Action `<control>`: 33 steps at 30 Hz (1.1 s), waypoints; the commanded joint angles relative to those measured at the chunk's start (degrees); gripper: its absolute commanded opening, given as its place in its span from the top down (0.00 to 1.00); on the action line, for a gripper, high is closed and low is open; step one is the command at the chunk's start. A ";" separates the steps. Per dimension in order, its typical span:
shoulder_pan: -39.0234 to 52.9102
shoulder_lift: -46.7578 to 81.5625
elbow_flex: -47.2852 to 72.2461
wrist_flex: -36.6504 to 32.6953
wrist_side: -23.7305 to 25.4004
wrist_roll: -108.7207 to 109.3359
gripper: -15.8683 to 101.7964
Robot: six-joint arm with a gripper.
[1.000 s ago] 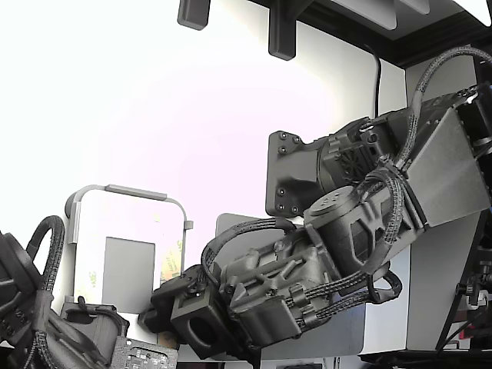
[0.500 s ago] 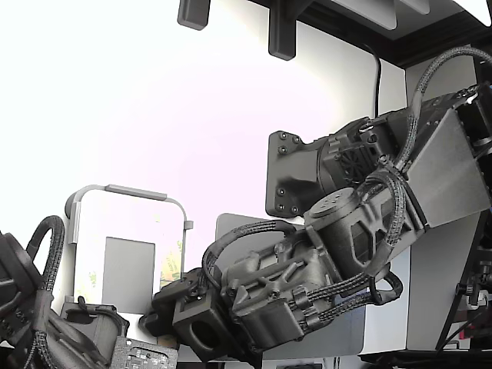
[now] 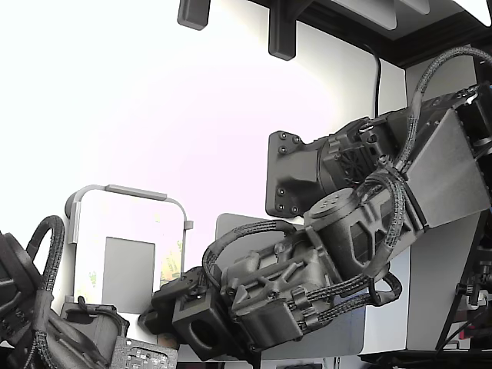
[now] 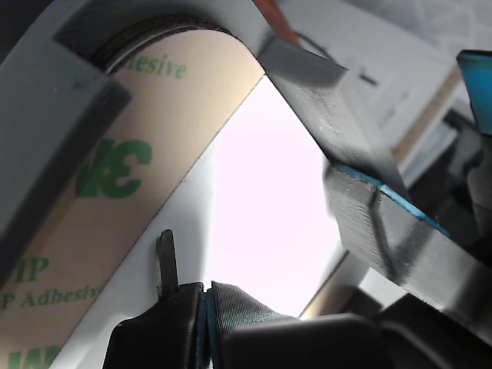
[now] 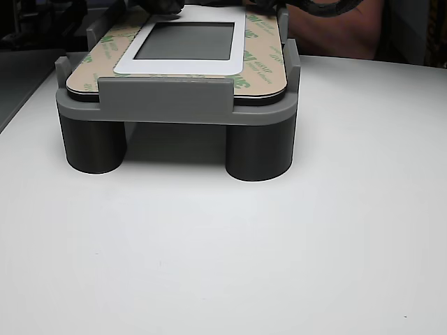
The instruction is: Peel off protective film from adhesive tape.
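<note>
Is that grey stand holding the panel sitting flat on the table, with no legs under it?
No. In the other view the grey stand rests on round legs above the white table.

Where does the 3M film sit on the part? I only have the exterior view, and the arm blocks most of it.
Observer: The other view shows the protective film running as a yellow border round the part's white frame.
Operator: What holds the part?
Observer: A grey fixture on round legs, standing on the white table.
Operator: Is the gripper on the film?
Observer: In the wrist view the gripper is closed over the part's white frame, with nothing visible between its jaws.
</note>
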 commanded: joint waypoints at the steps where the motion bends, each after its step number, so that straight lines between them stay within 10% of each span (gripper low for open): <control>1: -0.35 1.32 -0.97 -0.35 0.09 -0.18 0.95; 33: 0.35 1.58 -1.41 1.14 0.26 1.23 0.95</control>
